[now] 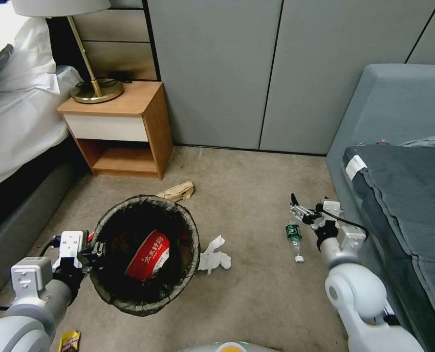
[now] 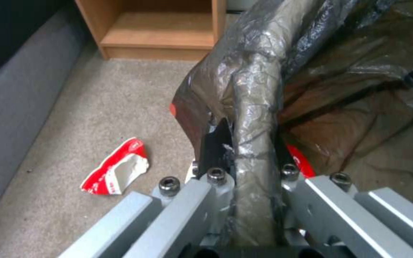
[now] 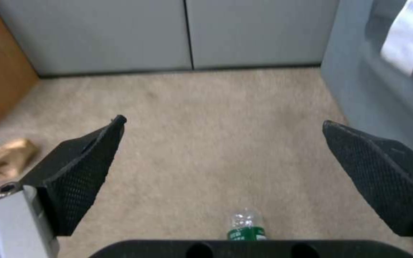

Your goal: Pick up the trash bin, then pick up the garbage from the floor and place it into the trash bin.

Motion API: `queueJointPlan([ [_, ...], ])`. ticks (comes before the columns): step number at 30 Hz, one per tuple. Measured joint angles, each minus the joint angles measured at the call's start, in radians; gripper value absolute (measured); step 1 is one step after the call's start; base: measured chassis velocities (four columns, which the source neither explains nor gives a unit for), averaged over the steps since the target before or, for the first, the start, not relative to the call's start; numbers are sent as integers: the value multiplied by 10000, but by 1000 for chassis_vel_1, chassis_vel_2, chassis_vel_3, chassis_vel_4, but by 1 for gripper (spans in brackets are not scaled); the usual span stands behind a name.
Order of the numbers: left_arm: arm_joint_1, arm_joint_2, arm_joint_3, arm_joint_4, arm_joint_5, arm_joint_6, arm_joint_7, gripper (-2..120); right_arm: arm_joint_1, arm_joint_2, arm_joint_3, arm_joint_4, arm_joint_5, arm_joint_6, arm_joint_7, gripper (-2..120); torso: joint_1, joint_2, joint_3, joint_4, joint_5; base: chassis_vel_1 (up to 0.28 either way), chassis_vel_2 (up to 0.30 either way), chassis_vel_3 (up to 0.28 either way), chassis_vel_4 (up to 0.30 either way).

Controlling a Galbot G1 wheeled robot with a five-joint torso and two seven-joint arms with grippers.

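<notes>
Currently, step in hand: garbage collection, bin already secured.

Left end effector [image 2: 247, 157]: clamped tight on the rim of the bin [image 1: 144, 254], one finger inside the wall and one outside, dark liner [image 2: 340, 93] bunched between them. It holds the bin at the robot's lower left, mouth open and facing up; whether the base rests on the carpet or hangs just clear cannot be told.

Bin contents: one red-and-white wrapper [image 1: 148, 255] lying against the liner.

Right end effector [image 3: 221, 168]: spread wide, holding nothing, poised above the carpet just beside the sofa [image 1: 398, 112]. The bottle sits just behind the line of its open fingers.

Garbage on the floor:
- bottle [image 1: 293, 238], green label, lying on its side with its cap toward the robot, directly under the right end effector.
- tissue [image 1: 214, 256], white, crumpled, just beside the bin's right side.
- paper bag [image 1: 178, 191], tan, behind the bin, near the nightstand [image 1: 129, 122].
- torn wrapper [image 2: 115, 167], red and white, on the carpet by the bed [image 1: 12, 127] base, left of the bin.
- packet [image 1: 70, 340], yellow, beside the left arm.

Judgement: the bottle is the item being addressed. The next move calls for pulling the open fingers back so they straddle the bottle's body across its width, lowering to the carpet, and closing gently, since a round bottle may roll or squirt out. The carry then runs leftward over the bin's mouth.
</notes>
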Motion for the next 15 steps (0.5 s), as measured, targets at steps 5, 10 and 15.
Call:
queueJointPlan([
  [5,-73,94,-79,0,-139,0,-73,1,748,-296,-239,-996,572,-359,46,100,-1,0,0,0,-1,0,0,0,0],
  [10,-185,185,-228,0,-227,0,-87,1,1496,-601,-678,-2284,1333,-671,241,100,0,0,0,-1,1,0,0,0,0],
  [15,-241,192,-247,0,-234,0,-88,1,1961,-779,-962,-3282,1877,-960,301,100,0,0,0,-1,1,0,0,0,0],
])
